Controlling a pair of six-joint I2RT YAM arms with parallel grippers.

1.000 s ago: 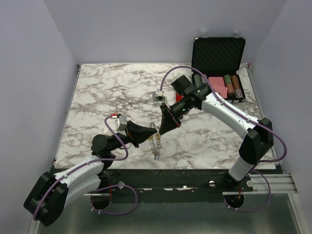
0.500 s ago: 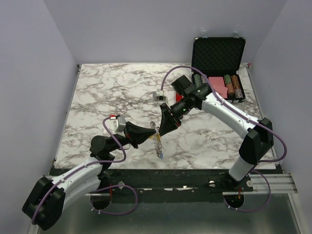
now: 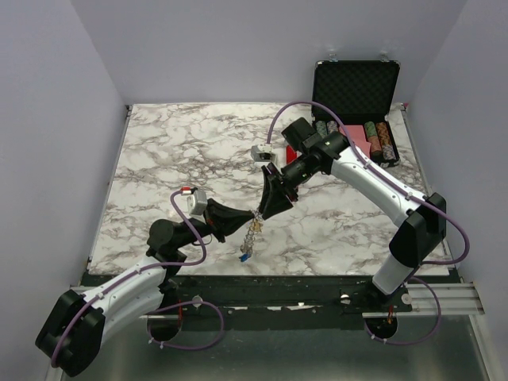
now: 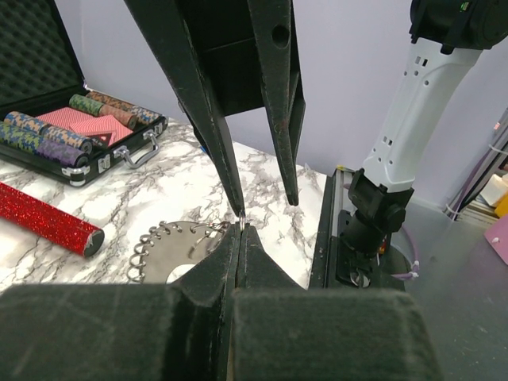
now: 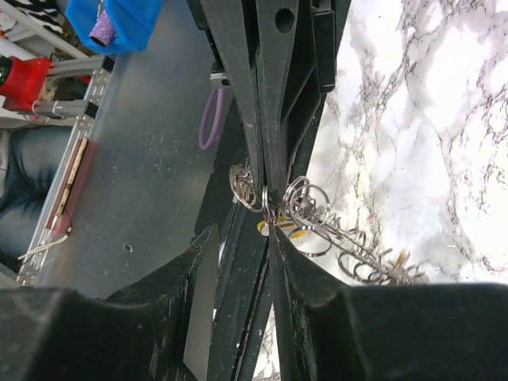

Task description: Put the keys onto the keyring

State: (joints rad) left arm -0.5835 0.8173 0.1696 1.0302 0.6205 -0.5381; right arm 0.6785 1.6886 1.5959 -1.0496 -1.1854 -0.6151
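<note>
Several keys (image 3: 246,252) already dangle from the keyring (image 3: 253,228), held up over the surface (image 3: 175,151) near its front edge; no loose key shows, so little seems left; left hand (image 3: 244,217) is clenched on the ring's rim; right hand (image 3: 259,213) stands parted, 1 fingertip touching the ring, grasping nothing.

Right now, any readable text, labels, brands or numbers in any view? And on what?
No legible text in any view.
On the case and its chips: stripe patterns only, any print too small to read.
On the red glitter cylinder: no label visible.
On the keyring: no readable stamp.
</note>
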